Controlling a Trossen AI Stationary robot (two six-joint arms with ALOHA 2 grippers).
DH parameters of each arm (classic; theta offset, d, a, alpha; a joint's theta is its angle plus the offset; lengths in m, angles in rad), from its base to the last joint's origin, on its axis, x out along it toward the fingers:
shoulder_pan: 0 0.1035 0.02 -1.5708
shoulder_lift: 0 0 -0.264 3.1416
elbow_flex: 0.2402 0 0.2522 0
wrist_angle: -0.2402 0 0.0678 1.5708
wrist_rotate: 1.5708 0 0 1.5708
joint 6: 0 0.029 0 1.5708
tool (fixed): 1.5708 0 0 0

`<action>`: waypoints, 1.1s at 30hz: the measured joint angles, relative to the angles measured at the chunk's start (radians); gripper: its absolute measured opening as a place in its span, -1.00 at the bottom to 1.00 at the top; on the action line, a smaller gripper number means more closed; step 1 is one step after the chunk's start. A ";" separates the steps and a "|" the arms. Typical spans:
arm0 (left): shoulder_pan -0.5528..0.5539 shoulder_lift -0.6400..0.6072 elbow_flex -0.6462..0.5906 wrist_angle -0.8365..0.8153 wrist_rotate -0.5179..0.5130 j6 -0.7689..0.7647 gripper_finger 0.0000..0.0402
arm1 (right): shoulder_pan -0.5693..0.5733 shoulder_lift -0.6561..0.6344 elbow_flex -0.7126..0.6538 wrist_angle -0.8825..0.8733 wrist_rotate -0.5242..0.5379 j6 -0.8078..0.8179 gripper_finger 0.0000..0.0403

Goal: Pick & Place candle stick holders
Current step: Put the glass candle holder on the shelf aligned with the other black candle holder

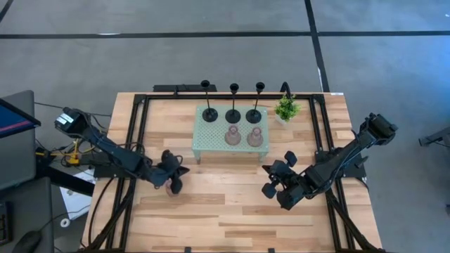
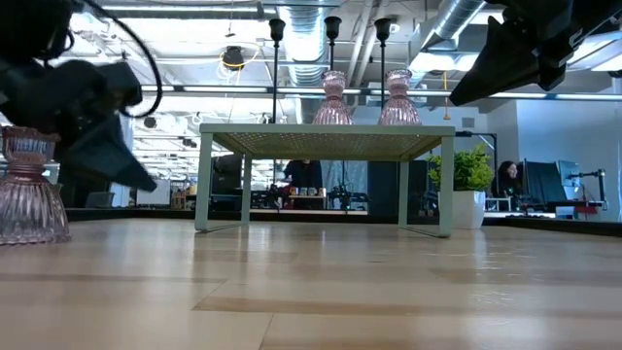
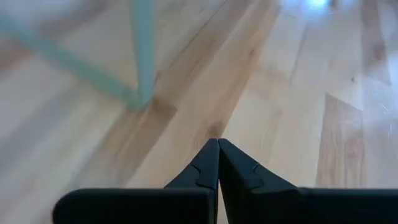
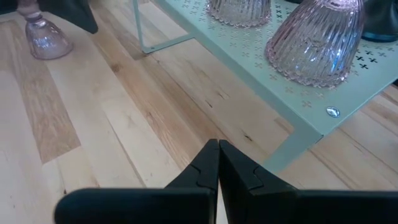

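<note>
Candle stick holders number six: three black ones with thin stems and three squat pink glass ones. At the far left, one pink holder [image 2: 29, 185] stands alone on the bare worktop [image 1: 232, 211], upright with its long axis vertical, well apart from the others. The left gripper [image 3: 217, 146] hangs just beside it, its jaws pressed together with nothing between them. Its own camera looks toward a tray leg and does not catch the holder, so I judge that the glass lies off to the side of the jaws, not ahead of them. The jaws would have to turn toward it and spread before any grasp.

Toward the middle stands one pale green perforated tray [image 1: 204, 144], raised on legs. It carries the three black holders [image 1: 233, 116] in a row along its far edge and the other two pink holders [image 1: 255, 136] side by side nearer the front. One small potted plant [image 1: 285, 109] sits just beside the tray's right far corner.

On the right, the right gripper [image 4: 217, 146] waits near the tray's front, its jaws also pressed together and empty. The left arm is plainly the nearer to the lone pink holder.
</note>
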 joint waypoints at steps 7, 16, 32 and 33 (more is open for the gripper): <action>-0.011 -0.006 0.020 0.217 -0.030 0.432 -0.97 | 0.000 0.000 0.000 0.000 0.000 0.000 -1.00; -0.011 -0.092 0.183 0.017 0.093 0.518 -0.97 | 0.000 0.000 0.000 0.000 0.000 0.000 -1.00; -0.010 -0.135 0.555 -0.839 0.399 0.116 -0.97 | 0.000 0.000 0.000 0.000 0.000 0.000 -1.00; -0.010 -0.134 0.555 -0.858 0.426 0.092 -0.97 | -0.001 0.000 0.000 0.000 0.000 0.000 -1.00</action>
